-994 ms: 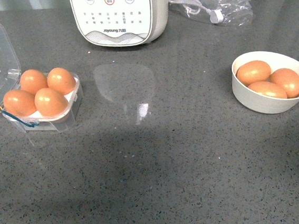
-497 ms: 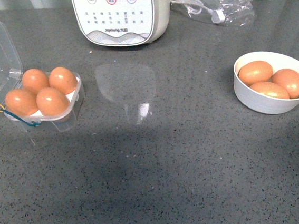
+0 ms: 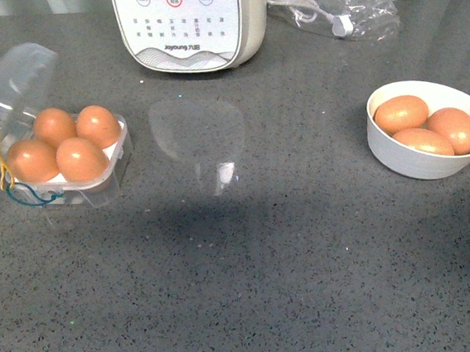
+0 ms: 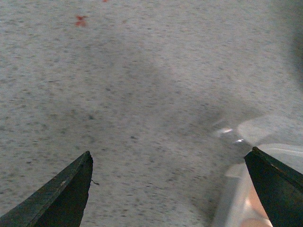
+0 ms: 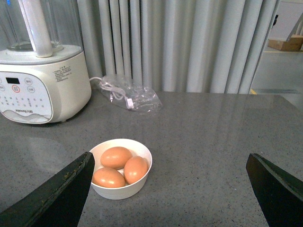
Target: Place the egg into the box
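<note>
left gripper [image 4: 170, 152]: fingers spread wide, empty | box [image 3: 107, 187]: far left, lid tilted half up, egg [image 3: 82, 158] seated in near cell among four | cooker [image 3: 191, 22]: back centre | bowl [image 3: 417, 165]: right, holding three eggs [image 3: 401, 113] | right gripper [image 5: 170, 155]: fingers spread, empty

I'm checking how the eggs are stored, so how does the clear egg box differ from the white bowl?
The box is clear, squarish plastic with a hinged lid raised; the bowl is round, opaque white, lidless. The box holds four eggs in a square block; the bowl holds three eggs lying loose. Both hold brown eggs on the grey counter.
</note>
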{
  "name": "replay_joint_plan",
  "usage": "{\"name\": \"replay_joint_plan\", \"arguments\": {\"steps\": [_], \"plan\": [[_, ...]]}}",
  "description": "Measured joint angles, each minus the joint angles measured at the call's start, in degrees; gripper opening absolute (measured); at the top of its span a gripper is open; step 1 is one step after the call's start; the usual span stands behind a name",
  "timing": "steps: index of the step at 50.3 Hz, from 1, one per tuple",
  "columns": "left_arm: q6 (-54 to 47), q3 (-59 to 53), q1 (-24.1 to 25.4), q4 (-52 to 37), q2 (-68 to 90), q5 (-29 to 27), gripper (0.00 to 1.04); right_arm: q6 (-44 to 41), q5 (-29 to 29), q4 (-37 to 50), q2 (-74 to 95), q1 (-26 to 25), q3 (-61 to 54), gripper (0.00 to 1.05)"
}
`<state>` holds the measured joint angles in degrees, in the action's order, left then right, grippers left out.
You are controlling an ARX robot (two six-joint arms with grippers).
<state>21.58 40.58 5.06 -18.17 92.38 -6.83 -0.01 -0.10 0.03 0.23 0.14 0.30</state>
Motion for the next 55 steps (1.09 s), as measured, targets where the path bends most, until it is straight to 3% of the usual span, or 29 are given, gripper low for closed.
{"name": "replay_joint_plan", "arguments": {"steps": [4, 10, 12, 19, 20, 22, 26, 42, 51, 55], "plan": [[2.3, 0.0, -0.6, 1.3, -1.9, 0.6, 0.98, 0.0, 0.0, 0.0, 0.0, 0.0, 0.0, 0.97], [1.8, -0.9, 1.8, -1.7, -4.3, -3.3, 0.98, 0.0, 0.0, 0.0, 0.0, 0.0, 0.0, 0.97], [0.0, -2.4, 2.9, -5.2, -5.2, -6.1, 0.98, 0.0, 0.0, 0.0, 0.0, 0.0, 0.0, 0.97], [-1.0, -6.3, 5.6, -13.7, -8.5, -6.3, 0.98, 0.0, 0.0, 0.0, 0.0, 0.0, 0.0, 0.97], [-2.5, -7.0, 6.1, -16.2, -8.3, -4.6, 0.96, 0.0, 0.0, 0.0, 0.0, 0.0, 0.0, 0.97], [-8.2, -10.8, 6.8, -28.3, -8.0, 7.9, 0.85, 0.0, 0.0, 0.0, 0.0, 0.0, 0.0, 0.97], [-15.5, -17.0, 5.7, -39.3, -9.1, 16.2, 0.69, 0.0, 0.1, 0.0, 0.0, 0.0, 0.0, 0.97], [-20.5, -30.6, 0.9, -38.8, -24.7, 12.4, 0.04, 0.0, 0.0, 0.0, 0.0, 0.0, 0.0, 0.97], [-21.1, -35.2, -0.7, -39.5, -28.1, 11.3, 0.04, 0.0, 0.0, 0.0, 0.0, 0.0, 0.0, 0.97], [-21.1, -36.2, -3.3, -37.4, -31.4, 7.3, 0.04, 0.0, 0.0, 0.0, 0.0, -0.1, 0.0, 0.97]]}}
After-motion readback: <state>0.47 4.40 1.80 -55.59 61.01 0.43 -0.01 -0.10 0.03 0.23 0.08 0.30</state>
